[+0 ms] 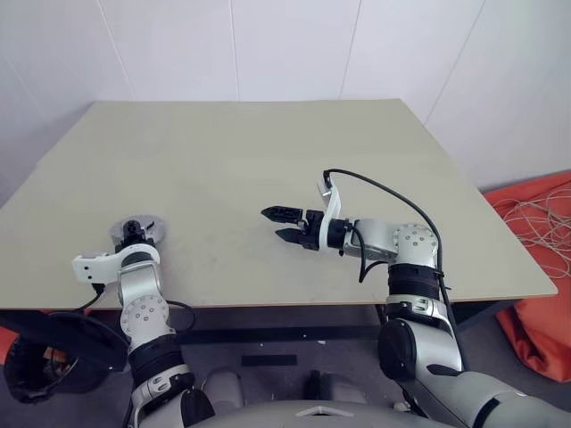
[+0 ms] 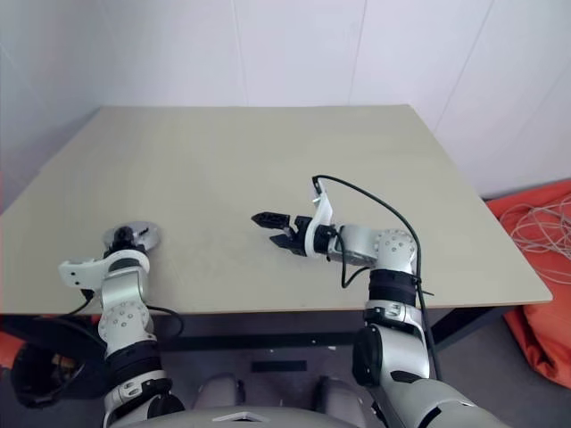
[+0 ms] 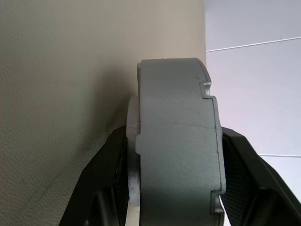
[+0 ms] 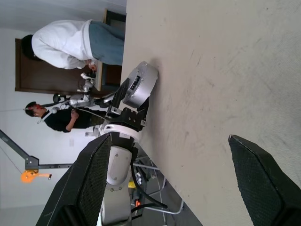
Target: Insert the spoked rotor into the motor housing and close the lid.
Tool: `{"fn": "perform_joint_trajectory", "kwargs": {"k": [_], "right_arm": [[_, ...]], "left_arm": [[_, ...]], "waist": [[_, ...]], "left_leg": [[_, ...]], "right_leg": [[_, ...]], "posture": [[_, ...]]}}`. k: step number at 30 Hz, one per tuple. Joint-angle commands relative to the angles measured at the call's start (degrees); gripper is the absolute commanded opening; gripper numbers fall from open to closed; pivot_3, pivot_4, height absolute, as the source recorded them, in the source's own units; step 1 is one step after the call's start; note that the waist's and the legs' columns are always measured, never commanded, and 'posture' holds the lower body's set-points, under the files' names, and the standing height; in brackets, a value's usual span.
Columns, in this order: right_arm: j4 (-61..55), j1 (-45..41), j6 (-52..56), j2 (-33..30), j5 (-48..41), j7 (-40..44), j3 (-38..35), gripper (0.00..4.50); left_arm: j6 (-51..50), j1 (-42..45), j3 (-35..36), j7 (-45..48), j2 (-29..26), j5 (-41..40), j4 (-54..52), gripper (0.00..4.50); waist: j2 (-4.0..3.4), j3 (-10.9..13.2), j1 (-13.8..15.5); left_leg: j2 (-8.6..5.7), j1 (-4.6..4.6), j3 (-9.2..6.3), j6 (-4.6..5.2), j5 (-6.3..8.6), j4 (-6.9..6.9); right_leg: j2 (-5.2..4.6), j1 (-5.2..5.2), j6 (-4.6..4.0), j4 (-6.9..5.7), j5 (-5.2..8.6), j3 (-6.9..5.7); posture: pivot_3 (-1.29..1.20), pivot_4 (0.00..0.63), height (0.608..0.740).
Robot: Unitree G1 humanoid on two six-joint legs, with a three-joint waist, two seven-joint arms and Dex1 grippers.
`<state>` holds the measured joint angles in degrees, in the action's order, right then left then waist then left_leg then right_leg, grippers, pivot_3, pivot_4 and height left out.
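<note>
My left gripper [image 1: 134, 234] jaws clamp the silver-grey notched metal motor housing between them; right gripper [image 1: 284, 225] jaws released, empty. I'd keep it level over the beige worktop [image 1: 268, 160].

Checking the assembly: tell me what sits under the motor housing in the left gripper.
The left gripper holds the motor housing by its flat faces at the table's near left edge. A paler round part shows against its underside; whatever else lies beneath is covered.

Head views look down over the table [image 1: 268, 178]; left wrist view sits close against the motor housing; right wrist view looks across the table at it.
</note>
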<state>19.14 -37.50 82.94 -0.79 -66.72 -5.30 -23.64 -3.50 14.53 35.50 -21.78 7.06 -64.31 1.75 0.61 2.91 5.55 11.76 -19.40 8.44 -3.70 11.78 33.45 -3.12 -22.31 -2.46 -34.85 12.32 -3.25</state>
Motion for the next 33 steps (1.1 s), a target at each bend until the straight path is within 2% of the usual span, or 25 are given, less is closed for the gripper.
{"fn": "perform_joint_trajectory", "kwargs": {"k": [1, 4, 5, 14, 20, 23, 26, 30, 33], "right_arm": [[-2.6, -0.8, 0.1, 0.2, -0.4, 0.3, -0.6, 4.5], [-2.6, -0.7, 0.2, 0.1, 0.0, 0.6, -0.6, 4.5], [-2.6, -0.7, 0.2, 0.1, 0.1, 0.7, -0.7, 4.5], [-2.1, -1.2, 0.5, -0.1, 0.7, 1.1, -1.2, 4.5], [-2.2, -1.3, 1.1, 0.3, 0.9, 1.3, -0.7, 4.5], [-5.4, -0.3, 0.4, -1.0, 2.2, 4.1, 2.1, 4.5], [-10.3, 2.0, -1.2, -2.3, 4.4, 7.5, 5.9, 4.5], [-17.9, 6.3, -7.6, -5.6, 9.7, 13.8, 12.8, 4.5], [-23.1, 10.3, -16.6, -9.0, 15.9, 20.2, 18.3, 4.5]], "left_arm": [[-0.1, -1.1, -0.7, -2.5, 0.6, 1.9, -2.9, 3.43], [-0.4, -2.7, -1.5, -4.4, 1.7, 2.6, -5.3, 4.36], [-0.5, -3.3, -1.8, -5.0, 2.1, 2.6, -6.2, 4.43], [-5.1, -14.1, -6.6, -14.6, 4.7, 1.1, -18.7, 4.43], [-11.3, -21.2, -9.0, -18.1, 0.7, -6.2, -26.1, 4.43], [-15.8, -23.5, -11.1, -14.1, -4.4, -8.3, -30.1, 4.43], [-17.9, -23.3, -13.1, -7.6, -8.9, -7.0, -31.7, 4.43], [-18.5, -22.4, -16.6, 0.0, -13.4, -1.3, -31.5, 4.43], [-17.8, -21.6, -19.0, 5.6, -16.5, 5.1, -30.4, 4.43]], "waist": [[-0.02, 0.0, 0.0], [-0.01, 0.0, -0.1], [-0.01, 0.0, -0.1], [-0.02, 0.0, -0.2], [-0.06, -0.1, -0.1], [-0.08, -0.1, 0.0], [-0.06, -0.1, 0.5], [0.0, -0.1, 0.5], [0.0, -0.1, 0.5]], "left_leg": [[0.02, -0.02, -0.01, 0.0, 0.0, 0.0], [0.01, 0.03, 0.0, 0.0, 0.0, 0.0], [0.0, 0.03, 0.0, 0.0, 0.0, 0.0], [-0.01, 0.01, 0.0, 0.02, 0.01, -0.04], [-0.02, 0.13, 0.03, 0.02, 0.01, 0.0], [-0.06, 0.12, 0.04, 0.03, 0.02, 0.0], [-0.03, 0.05, 0.0, 0.02, 0.01, -0.01], [-0.02, 0.06, 0.0, 0.01, 0.01, -0.01], [-0.03, 0.03, 0.0, 0.01, 0.01, -0.02]], "right_leg": [[0.01, -0.01, 0.0, 0.0, 0.0, -0.01], [0.0, 0.02, 0.0, 0.0, 0.0, 0.0], [0.0, 0.02, 0.0, 0.0, 0.0, 0.0], [0.01, -0.01, 0.0, 0.05, 0.01, 0.0], [0.0, 0.08, -0.01, 0.04, 0.02, 0.0], [-0.03, 0.1, -0.01, 0.09, 0.04, 0.01], [-0.02, 0.04, 0.05, 0.1, 0.02, -0.07], [-0.04, 0.13, 0.11, 0.2, -0.01, -0.11], [-0.04, 0.12, 0.15, 0.22, -0.03, -0.09]], "posture": [[0.0, 0.0, 0.74], [0.0, 0.0, 0.74], [0.0, 0.0, 0.74], [0.0, 0.0, 0.74], [0.0, 0.0, 0.74], [0.0, 0.0, 0.74], [0.0, 0.0, 0.74], [0.0, 0.0, 0.74], [0.0, 0.0, 0.74]]}}
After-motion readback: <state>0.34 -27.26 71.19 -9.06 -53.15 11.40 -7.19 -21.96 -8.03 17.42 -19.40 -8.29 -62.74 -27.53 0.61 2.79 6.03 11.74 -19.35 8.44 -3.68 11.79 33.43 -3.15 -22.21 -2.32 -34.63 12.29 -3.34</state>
